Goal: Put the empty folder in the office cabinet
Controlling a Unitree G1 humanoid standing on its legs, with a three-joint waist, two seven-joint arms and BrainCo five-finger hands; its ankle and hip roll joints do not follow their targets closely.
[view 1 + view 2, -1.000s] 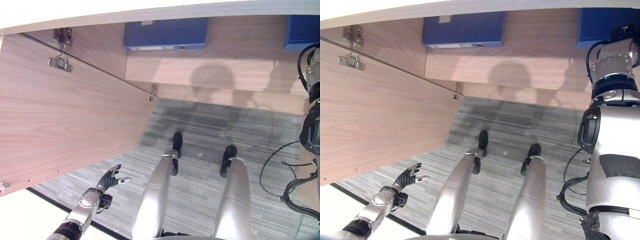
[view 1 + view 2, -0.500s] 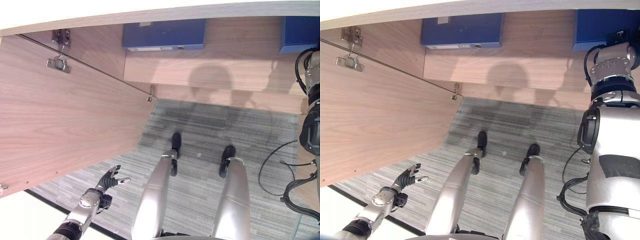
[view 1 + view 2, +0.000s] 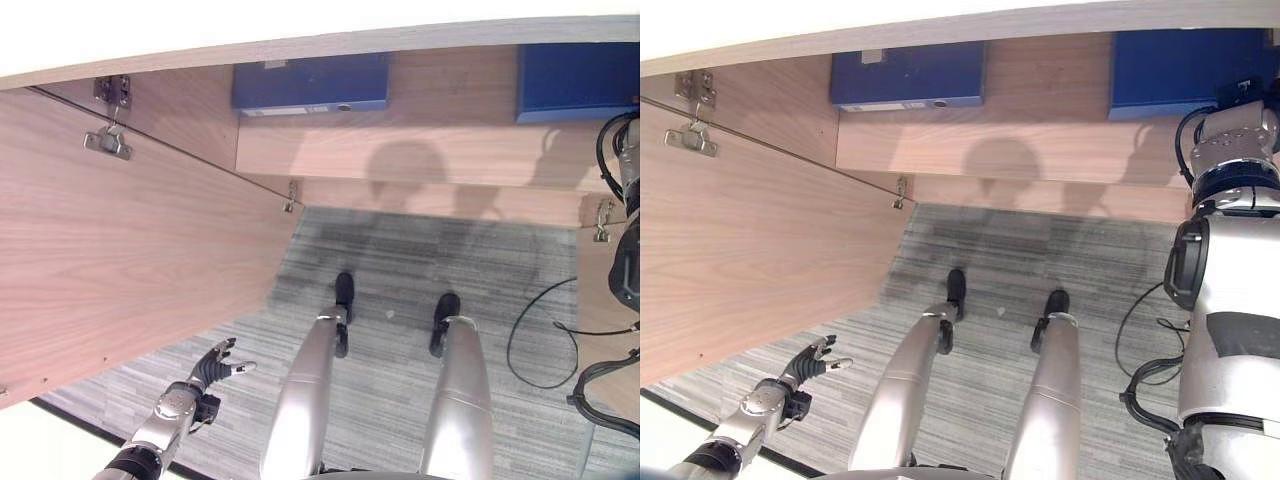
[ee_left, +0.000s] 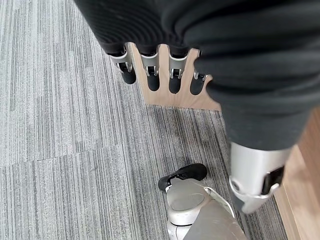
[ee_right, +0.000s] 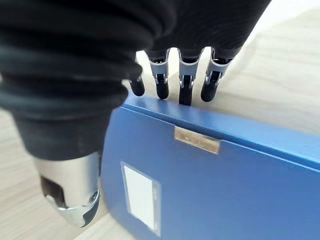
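A blue folder lies on the cabinet shelf at the right, its label side close under my right hand. That hand's fingers are straight, their dark tips at the folder's far top edge, and the thumb hangs apart beside the folder. A second blue folder lies further left on the same shelf. My left hand hangs low over the carpet with relaxed, spread fingers, holding nothing.
The cabinet's wooden door stands wide open at the left, with hinges on its inner face. Another hinge sits at the cabinet's right side. Grey striped carpet lies in front.
The camera has moved, so the scene sits further left and lower. More of the right folder shows, and it stands slightly closer to the left folder. The left hand hangs as before.
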